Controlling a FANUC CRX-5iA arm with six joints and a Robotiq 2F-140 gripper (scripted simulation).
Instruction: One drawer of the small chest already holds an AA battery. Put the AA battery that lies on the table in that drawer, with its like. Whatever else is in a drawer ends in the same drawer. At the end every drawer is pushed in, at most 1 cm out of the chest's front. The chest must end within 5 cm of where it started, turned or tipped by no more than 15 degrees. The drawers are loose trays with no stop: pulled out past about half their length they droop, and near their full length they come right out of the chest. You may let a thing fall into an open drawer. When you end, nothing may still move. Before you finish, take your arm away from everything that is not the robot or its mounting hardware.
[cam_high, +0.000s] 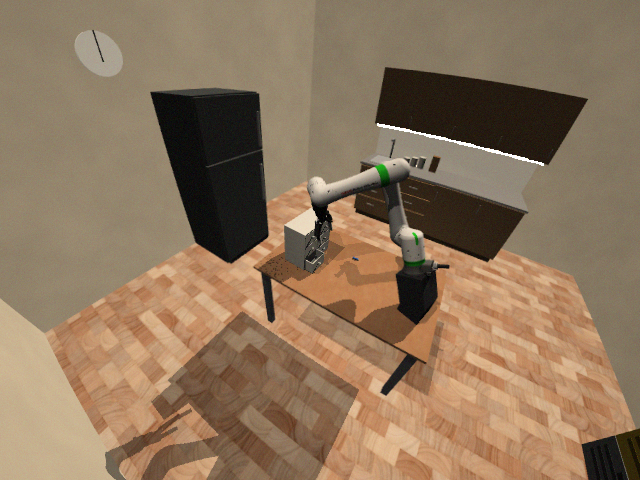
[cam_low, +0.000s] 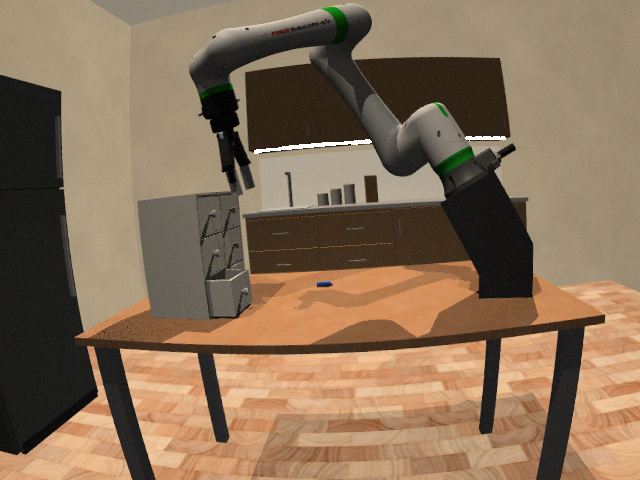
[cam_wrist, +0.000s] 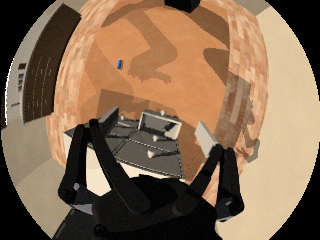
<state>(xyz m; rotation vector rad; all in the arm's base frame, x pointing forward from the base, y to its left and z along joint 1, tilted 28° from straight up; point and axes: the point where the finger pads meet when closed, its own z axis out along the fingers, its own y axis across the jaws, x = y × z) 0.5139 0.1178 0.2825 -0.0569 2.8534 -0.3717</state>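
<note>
On the worktop (cam_high: 377, 289) (cam_low: 372, 322) (cam_wrist: 195, 75) lie one battery (cam_high: 355, 258) (cam_low: 324, 284) (cam_wrist: 119, 64) and one chest (cam_high: 295, 248) (cam_low: 173, 258) (cam_wrist: 117, 150), one drawer (cam_high: 313, 264) (cam_low: 227, 297) (cam_wrist: 159, 125) out, beneath downturned, wide-open, empty jaws (cam_high: 324, 236) (cam_low: 244, 191).

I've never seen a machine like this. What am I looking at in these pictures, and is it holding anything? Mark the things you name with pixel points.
It's a robot arm (cam_high: 356, 184) (cam_low: 289, 38), jointed a bit like yours, ending in a two-fingered gripper (cam_high: 324, 232) (cam_low: 242, 188) (cam_wrist: 158, 120). The top picture looks down from high up in the room; the exterior one looks across the table (cam_high: 330, 289) (cam_low: 289, 330) (cam_wrist: 195, 75) from the side. The wrist picture comes from a camera near the gripper, so black fingers fill its lower part.

On the table stand a small chest (cam_high: 295, 248) (cam_low: 173, 258) (cam_wrist: 135, 152), one lower drawer (cam_high: 313, 262) (cam_low: 227, 297) (cam_wrist: 144, 124) pulled out, and a blue battery (cam_high: 355, 258) (cam_low: 324, 284) (cam_wrist: 119, 64). The gripper is open above the chest, holding nothing.
</note>
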